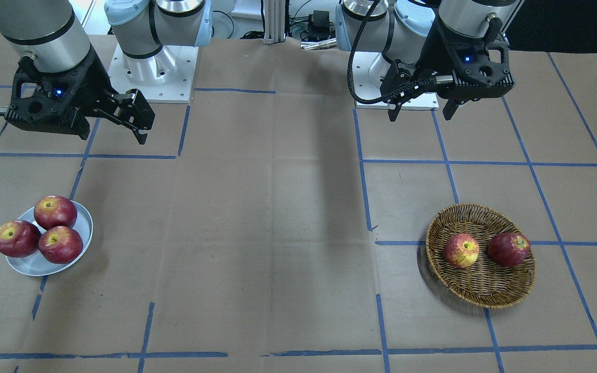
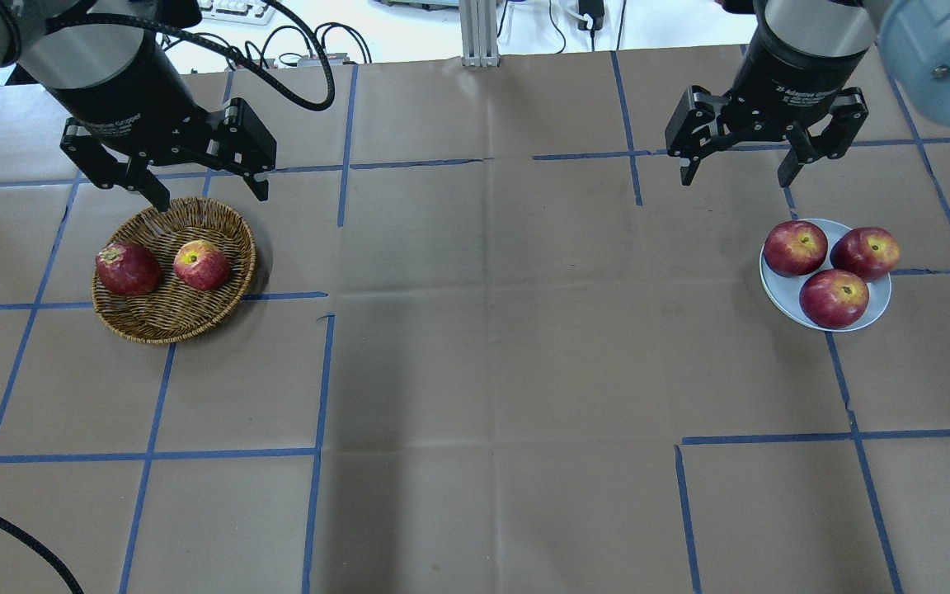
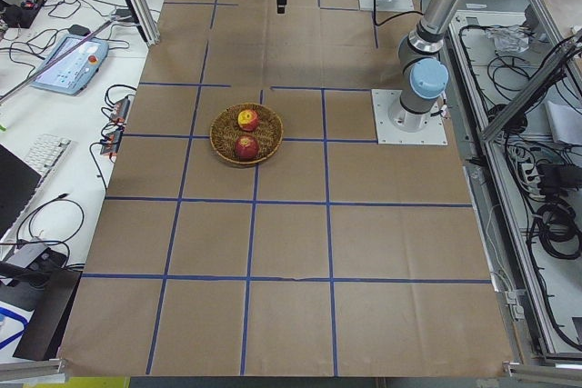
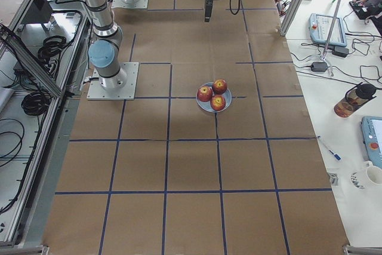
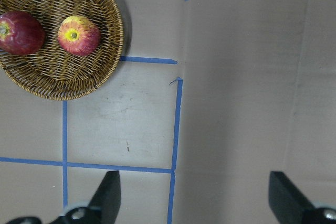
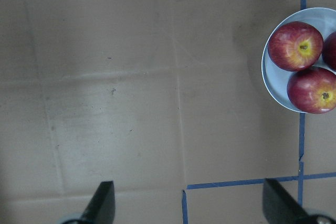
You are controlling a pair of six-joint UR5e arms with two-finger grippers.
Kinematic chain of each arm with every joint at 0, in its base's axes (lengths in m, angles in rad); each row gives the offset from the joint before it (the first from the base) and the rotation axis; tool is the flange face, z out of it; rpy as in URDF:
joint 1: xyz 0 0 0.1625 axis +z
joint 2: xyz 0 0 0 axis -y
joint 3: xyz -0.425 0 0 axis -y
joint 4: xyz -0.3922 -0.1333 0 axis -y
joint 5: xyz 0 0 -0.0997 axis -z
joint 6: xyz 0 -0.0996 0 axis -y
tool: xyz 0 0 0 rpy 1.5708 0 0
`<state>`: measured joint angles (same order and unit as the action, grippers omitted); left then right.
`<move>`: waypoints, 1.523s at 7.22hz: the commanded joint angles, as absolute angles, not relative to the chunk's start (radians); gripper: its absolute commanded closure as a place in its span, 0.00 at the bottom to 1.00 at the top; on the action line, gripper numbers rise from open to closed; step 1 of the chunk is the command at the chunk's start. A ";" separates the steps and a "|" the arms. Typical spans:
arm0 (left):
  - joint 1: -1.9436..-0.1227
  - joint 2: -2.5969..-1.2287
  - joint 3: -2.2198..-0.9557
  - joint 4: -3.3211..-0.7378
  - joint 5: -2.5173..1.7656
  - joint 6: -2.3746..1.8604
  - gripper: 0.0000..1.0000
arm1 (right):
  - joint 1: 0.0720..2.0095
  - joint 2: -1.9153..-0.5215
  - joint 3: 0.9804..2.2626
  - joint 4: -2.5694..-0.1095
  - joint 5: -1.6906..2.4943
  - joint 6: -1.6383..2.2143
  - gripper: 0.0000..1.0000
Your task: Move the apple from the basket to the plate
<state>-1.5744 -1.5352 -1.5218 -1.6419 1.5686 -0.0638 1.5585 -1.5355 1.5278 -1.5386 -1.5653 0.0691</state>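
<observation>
The pale, yellow-streaked apple (image 2: 202, 264) lies in the brown wicker basket (image 2: 170, 318) beside a dark red apple (image 2: 127, 268). It also shows in the front view (image 1: 462, 250) and the left wrist view (image 5: 79, 35). My left gripper (image 2: 213, 198) hangs open and empty above the table on the robot's side of the basket. The grey-white plate (image 2: 778, 293) holds three dark red apples (image 2: 834, 297). My right gripper (image 2: 736, 179) is open and empty, above the table on the robot's side of the plate.
The table is covered in brown paper with a blue tape grid. The basket (image 1: 485, 285) and plate (image 1: 39, 267) sit far apart at opposite ends. The arm bases (image 1: 148, 77) stand at the table's back edge.
</observation>
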 commanded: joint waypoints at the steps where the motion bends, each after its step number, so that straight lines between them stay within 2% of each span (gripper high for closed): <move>1: -1.575 -1.525 -1.525 -1.644 1.569 -0.037 0.01 | 1.559 -1.536 1.528 -1.539 -1.565 0.069 0.00; 8: -1.572 -1.523 -1.542 -1.658 1.577 -0.037 0.01 | 1.559 -1.536 1.528 -1.539 -1.565 0.069 0.00; 11: -1.554 -1.531 -1.606 -1.644 1.581 -0.005 0.01 | 1.559 -1.536 1.528 -1.539 -1.565 0.069 0.00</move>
